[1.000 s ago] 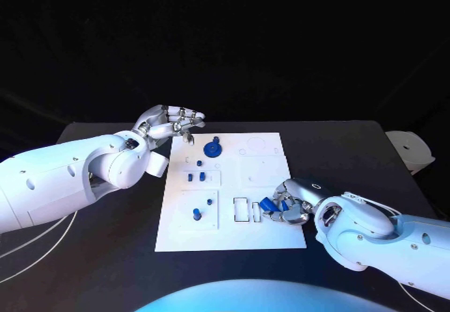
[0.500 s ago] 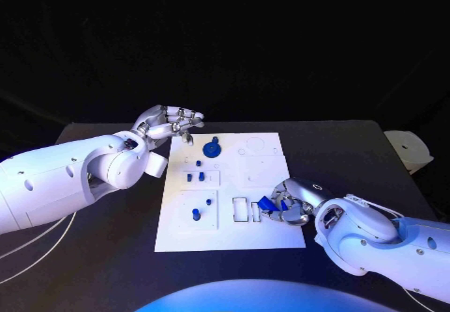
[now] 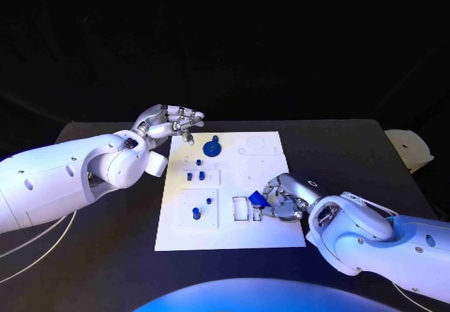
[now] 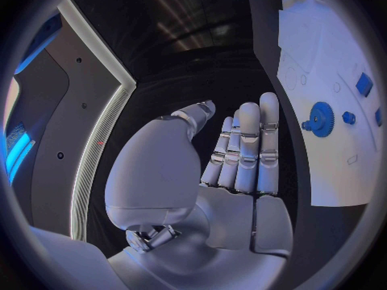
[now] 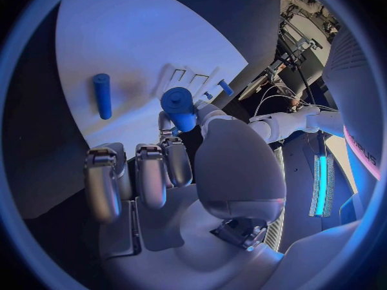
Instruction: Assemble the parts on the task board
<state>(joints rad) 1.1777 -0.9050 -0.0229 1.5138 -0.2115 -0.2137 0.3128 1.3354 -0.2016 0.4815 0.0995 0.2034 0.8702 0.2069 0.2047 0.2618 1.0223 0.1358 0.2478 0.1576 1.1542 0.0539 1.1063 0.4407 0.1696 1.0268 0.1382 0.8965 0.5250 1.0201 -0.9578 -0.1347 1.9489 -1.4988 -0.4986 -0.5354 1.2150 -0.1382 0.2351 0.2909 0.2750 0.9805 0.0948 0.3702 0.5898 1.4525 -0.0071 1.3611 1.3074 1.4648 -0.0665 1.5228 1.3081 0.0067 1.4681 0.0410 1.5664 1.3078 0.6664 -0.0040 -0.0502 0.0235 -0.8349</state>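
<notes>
- The right hand (image 3: 281, 200) sits over the near right part of the task board (image 3: 272, 237), pinching a blue peg (image 5: 179, 107) at its fingertips above the small rectangular slots (image 3: 241, 208). The grip looks shallow; a slight tilt could jam the peg at a slot edge or let it slip and roll.
- Another loose peg (image 5: 102, 94) stands upright on the board near this hand; a sweeping finger could knock it.
- Mid-board parts (image 3: 195, 213) stand left of the slots, leaving little side room.
- Farther off, the gear (image 3: 212, 149) stands on the board.
- The left hand (image 3: 172, 123) hovers past the far left corner, grasping nothing, fingers loosely together, with open table (image 3: 356, 143) around.
</notes>
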